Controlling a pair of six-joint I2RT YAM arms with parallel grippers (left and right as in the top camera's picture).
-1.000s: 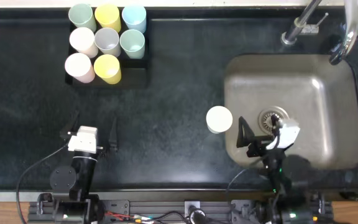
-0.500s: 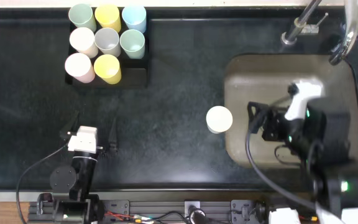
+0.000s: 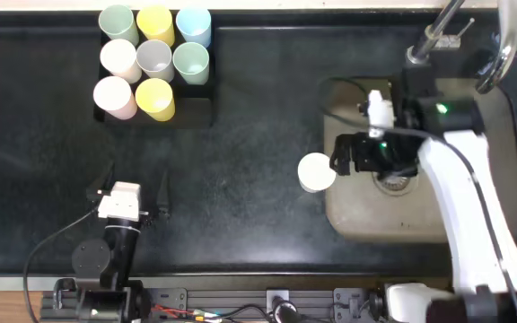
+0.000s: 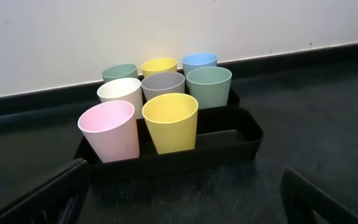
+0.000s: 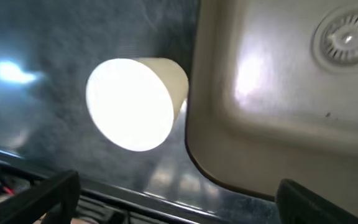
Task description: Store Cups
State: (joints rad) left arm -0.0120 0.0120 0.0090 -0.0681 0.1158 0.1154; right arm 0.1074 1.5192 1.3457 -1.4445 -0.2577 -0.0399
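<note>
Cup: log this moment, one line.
cup: on counter by sink | right hand: open, near cup | tray: one slot free

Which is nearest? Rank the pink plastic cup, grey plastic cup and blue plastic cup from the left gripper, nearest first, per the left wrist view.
1. Pink plastic cup, front row.
2. Grey plastic cup, middle row.
3. Blue plastic cup, back row.

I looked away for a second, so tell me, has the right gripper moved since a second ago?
Yes. In the top view the right gripper has shifted up along the left rim of the sink and is now beside the white cup.
</note>
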